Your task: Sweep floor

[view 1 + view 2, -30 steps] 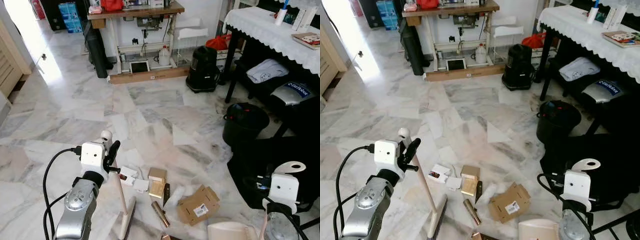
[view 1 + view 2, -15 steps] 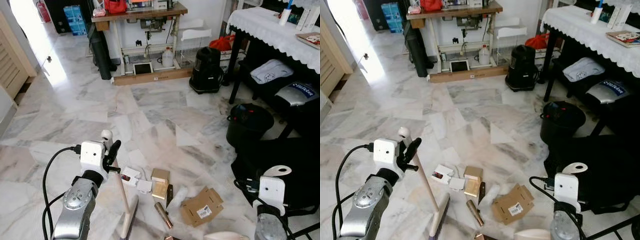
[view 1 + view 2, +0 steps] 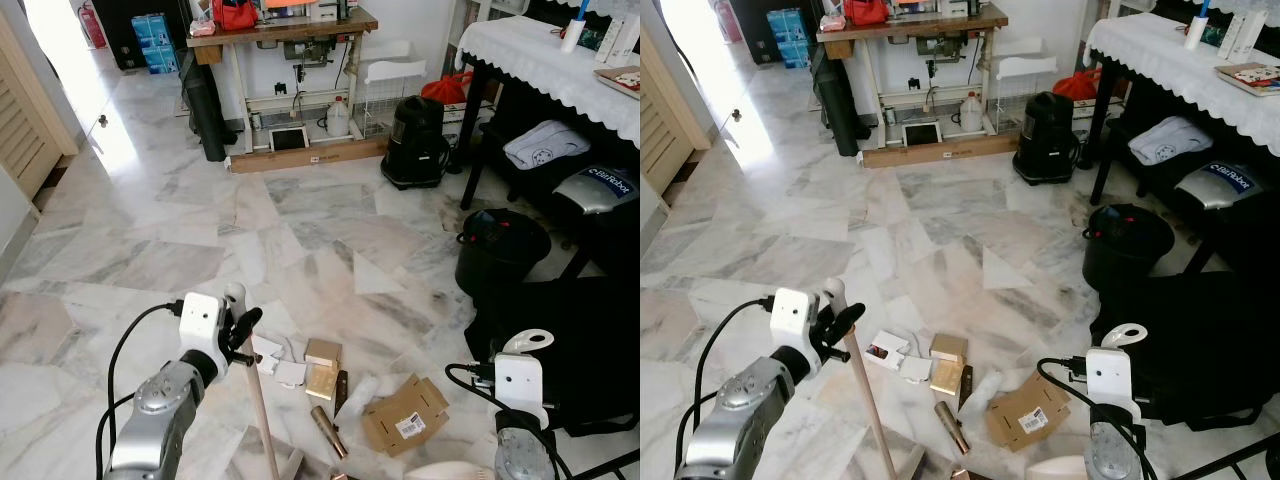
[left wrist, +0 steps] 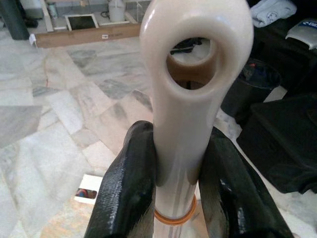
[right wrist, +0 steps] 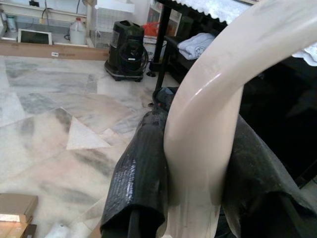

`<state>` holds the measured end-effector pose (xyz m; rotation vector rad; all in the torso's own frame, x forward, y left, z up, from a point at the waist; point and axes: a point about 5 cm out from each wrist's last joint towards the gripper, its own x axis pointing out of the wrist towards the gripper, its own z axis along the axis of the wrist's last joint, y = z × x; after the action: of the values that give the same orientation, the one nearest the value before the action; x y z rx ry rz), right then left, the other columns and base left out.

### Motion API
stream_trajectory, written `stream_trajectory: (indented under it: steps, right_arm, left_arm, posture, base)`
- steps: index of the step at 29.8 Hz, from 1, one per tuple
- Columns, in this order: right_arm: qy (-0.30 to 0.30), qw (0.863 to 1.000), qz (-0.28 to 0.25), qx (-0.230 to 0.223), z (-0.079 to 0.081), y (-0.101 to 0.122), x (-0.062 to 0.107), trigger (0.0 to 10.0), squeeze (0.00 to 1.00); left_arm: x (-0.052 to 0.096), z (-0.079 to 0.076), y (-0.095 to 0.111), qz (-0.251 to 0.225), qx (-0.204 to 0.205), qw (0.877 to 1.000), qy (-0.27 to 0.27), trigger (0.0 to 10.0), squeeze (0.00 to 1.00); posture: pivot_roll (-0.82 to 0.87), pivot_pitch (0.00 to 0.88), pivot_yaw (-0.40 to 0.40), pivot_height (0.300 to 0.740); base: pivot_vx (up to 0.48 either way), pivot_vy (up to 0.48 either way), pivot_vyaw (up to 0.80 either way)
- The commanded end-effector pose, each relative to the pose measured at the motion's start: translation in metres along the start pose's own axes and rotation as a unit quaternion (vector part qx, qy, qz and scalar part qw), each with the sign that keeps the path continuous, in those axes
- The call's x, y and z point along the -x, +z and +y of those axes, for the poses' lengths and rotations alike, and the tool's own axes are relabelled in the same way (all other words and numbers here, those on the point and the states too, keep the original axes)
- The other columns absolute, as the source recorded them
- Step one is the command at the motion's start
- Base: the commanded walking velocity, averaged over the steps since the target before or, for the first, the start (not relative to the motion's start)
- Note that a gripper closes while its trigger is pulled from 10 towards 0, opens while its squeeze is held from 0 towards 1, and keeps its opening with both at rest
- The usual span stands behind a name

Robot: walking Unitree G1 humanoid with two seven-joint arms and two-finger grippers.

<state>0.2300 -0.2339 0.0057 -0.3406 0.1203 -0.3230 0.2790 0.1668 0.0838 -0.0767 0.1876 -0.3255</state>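
Note:
My left gripper is shut on the cream broom handle, which slants down to the broom head at the bottom edge. In the left wrist view both black fingers clamp the handle just below its hanging hole. My right gripper is shut on the curved cream handle of the dustpan, low at the right. Between them litter lies on the marble floor: a flattened cardboard piece, two small boxes, a white card and a brown tube.
A black bin and a black bag stand to the right, under a table with a white cloth. A black vacuum and a workbench are at the back. A wooden door is at the left.
The view has shifted. My left gripper has moved right and nearer, carrying the broom head rightward towards the litter. The dustpan has dropped lower in view.

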Motion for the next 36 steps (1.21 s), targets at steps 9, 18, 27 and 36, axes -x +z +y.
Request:
stream_trajectory:
  steps: [9,18,27,36]
  right_arm:
    - [0.008,1.000,0.002,-0.006,0.010,-0.001,0.003,10.0,0.00]
    - [0.004,1.000,-0.003,-0.012,0.012,0.002,0.001,10.0,0.00]
    - [0.006,1.000,-0.003,-0.017,0.016,0.003,0.000,10.0,0.00]
    - [0.016,1.000,0.001,-0.023,0.019,0.001,0.002,10.0,0.00]
  left_arm:
    - [-0.008,0.005,0.005,0.005,0.075,0.997,-0.011,10.0,0.00]
    - [-0.011,0.003,0.004,0.056,0.097,0.992,-0.058,10.0,0.00]
    - [-0.014,0.002,0.015,0.036,0.153,0.986,-0.055,10.0,0.00]
    - [-0.009,0.013,0.021,0.026,0.108,0.994,-0.014,10.0,0.00]
  posture:
    - [0.02,0.000,0.085,0.740]
    - [0.03,0.000,0.091,0.740]
    - [0.04,0.000,0.094,0.740]
    - [0.05,0.000,0.092,0.740]
  base:
    - [0.000,0.000,0.00]
    - [0.000,0.000,0.00]
    - [0.000,0.000,0.00]
    - [0.000,0.000,0.00]
